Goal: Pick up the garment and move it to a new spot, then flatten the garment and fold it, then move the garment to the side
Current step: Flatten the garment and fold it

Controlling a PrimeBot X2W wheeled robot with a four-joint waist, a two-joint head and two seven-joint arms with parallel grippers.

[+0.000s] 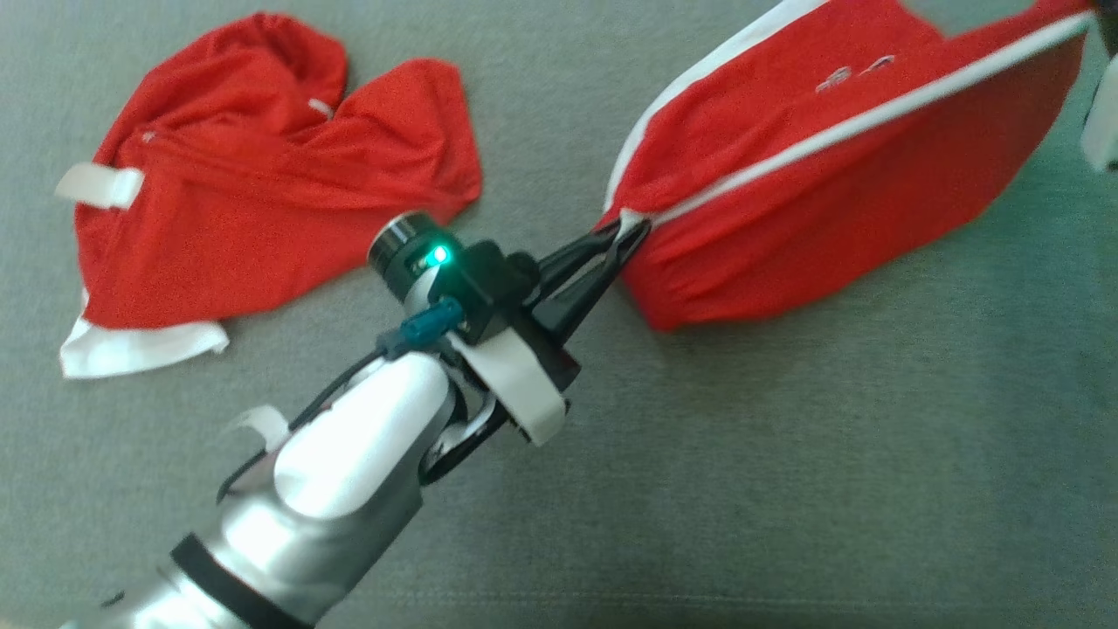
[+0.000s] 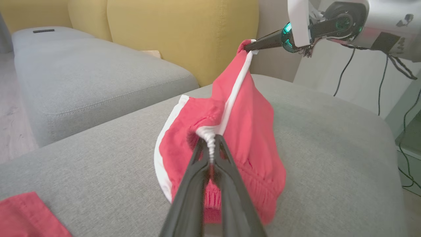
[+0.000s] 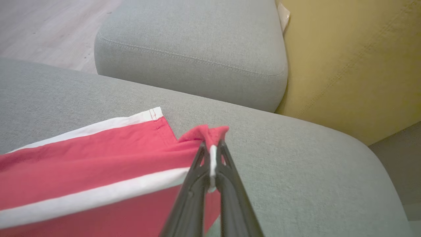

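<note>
Counting the scene gave two red garments, two grippers and two grey seat cushions. The near cushion [image 1: 786,489] lay under both garments. The second cushion [image 3: 197,42] sat beyond it against yellow backrests [image 2: 181,33], with pale wooden floor [image 3: 42,26] alongside and dark cables [image 2: 378,82] hanging nearby. The held garment [image 1: 830,175], red with white piping and a gathered elastic band, hung stretched between the arms, its lower folds seemingly resting on the near cushion. The left gripper [image 1: 631,229] was pinched tight on one white-trimmed end, and the right gripper [image 3: 213,148] was clamped on the opposite corner. The other garment [image 1: 262,192] lay crumpled well apart on the robot's left.
</note>
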